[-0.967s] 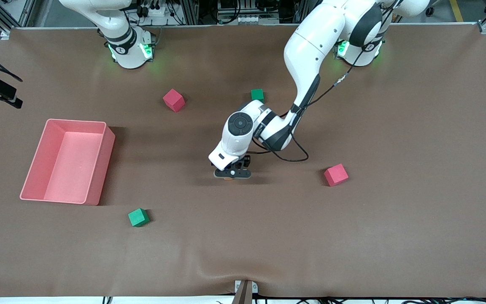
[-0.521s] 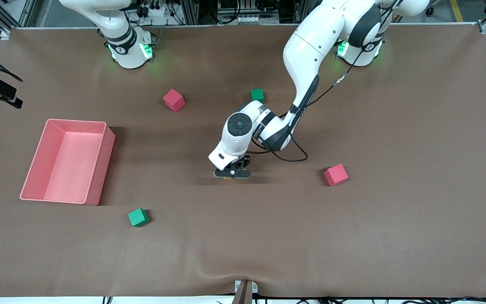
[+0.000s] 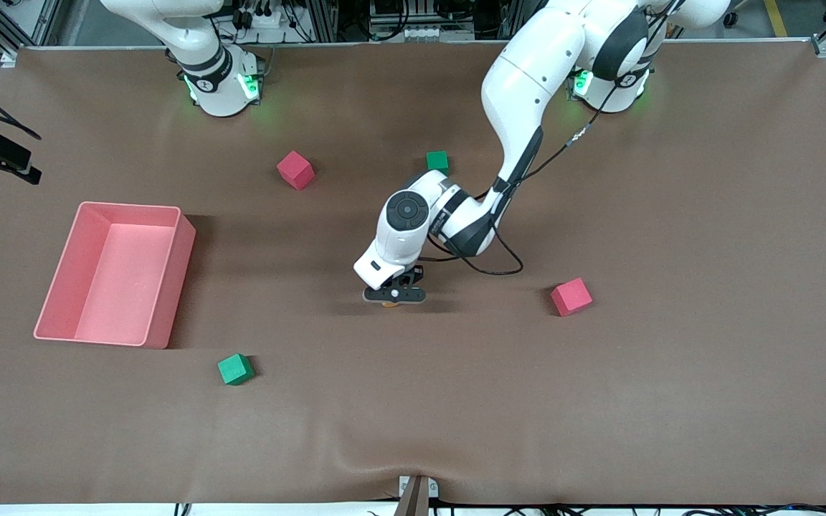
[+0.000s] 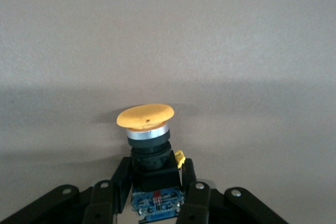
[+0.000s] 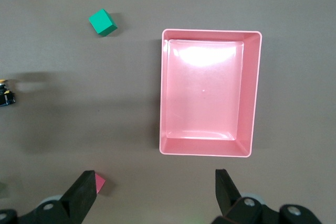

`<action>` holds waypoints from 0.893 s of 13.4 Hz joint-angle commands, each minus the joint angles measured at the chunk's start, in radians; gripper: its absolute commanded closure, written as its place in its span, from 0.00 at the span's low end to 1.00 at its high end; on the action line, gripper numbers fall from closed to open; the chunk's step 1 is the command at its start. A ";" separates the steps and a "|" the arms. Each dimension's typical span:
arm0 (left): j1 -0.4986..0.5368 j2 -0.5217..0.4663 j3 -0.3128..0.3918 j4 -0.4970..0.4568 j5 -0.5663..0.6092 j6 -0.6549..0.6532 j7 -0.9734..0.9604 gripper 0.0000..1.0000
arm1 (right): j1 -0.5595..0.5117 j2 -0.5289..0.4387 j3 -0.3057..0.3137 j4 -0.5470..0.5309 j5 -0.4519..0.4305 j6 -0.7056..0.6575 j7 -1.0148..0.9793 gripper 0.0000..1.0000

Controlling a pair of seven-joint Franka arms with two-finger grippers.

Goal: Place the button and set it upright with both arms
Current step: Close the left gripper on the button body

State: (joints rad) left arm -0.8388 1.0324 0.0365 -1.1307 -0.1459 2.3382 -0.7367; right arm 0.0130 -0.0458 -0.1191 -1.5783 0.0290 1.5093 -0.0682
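Observation:
The button [image 4: 145,117] has a round orange cap, a silver ring and a dark body. It lies on its side on the brown table cloth near the table's middle. My left gripper [image 4: 156,166] is shut on the button's dark body, one finger [image 4: 122,181] on each flank. In the front view the left gripper [image 3: 393,294] points down at the cloth, and only a sliver of the button's orange cap [image 3: 388,304] shows under it. My right gripper [image 5: 155,191] hangs open and holds nothing, high over the cloth beside the pink bin [image 5: 256,93]. The right arm waits.
The pink bin [image 3: 173,287] stands toward the right arm's end. Two red cubes [image 3: 295,170] [image 3: 571,297] and two green cubes [image 3: 437,160] [image 3: 235,369] lie scattered on the cloth around the left gripper. None of them touches it.
My left gripper's fingers have closed onto the button's body. The left arm has barely shifted, and the right arm has not moved.

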 commanded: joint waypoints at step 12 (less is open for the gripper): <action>-0.003 -0.236 0.042 -0.175 0.439 -0.007 -0.338 0.87 | -0.015 -0.020 0.006 -0.002 0.009 -0.006 -0.002 0.00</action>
State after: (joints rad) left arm -0.8350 0.8789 0.0713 -1.1967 0.2299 2.3035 -0.9977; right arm 0.0130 -0.0487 -0.1192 -1.5796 0.0290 1.5093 -0.0682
